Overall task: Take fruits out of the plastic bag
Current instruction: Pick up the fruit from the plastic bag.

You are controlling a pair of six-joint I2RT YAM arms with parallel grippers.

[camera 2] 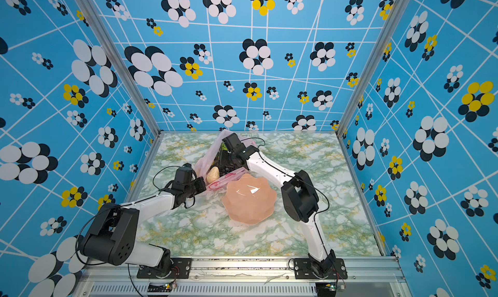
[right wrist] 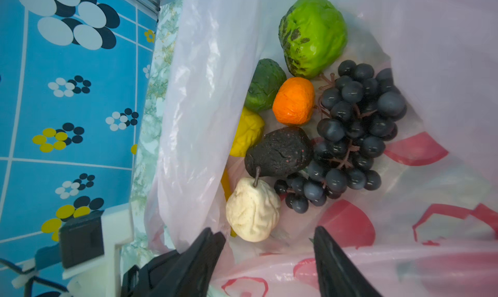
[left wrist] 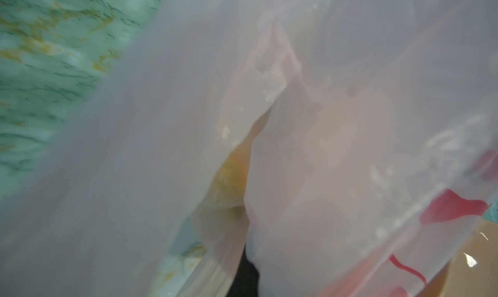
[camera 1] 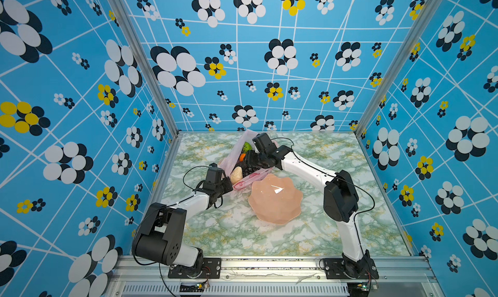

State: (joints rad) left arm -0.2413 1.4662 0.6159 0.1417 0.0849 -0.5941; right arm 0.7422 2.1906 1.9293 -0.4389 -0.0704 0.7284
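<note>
The plastic bag (camera 1: 234,158) lies near the counter's (camera 1: 336,228) far edge, just behind the peach plate (camera 1: 280,209), with the fruits (right wrist: 293,101) heaped inside. The left tool (camera 1: 228,187) is clamped shut on the bag's near lip. The right tool (right wrist: 266,232) hangs partly open and empty over the pale pear (right wrist: 252,209). Closing here, I reckon it could pinch the loose film beside the pear and drag the bag along.

Bright, even light; glare on the plate (camera 1: 278,189), walls (camera 1: 67,120) bowed in both top views, the bag (left wrist: 336,147) blurred in the left wrist view.
</note>
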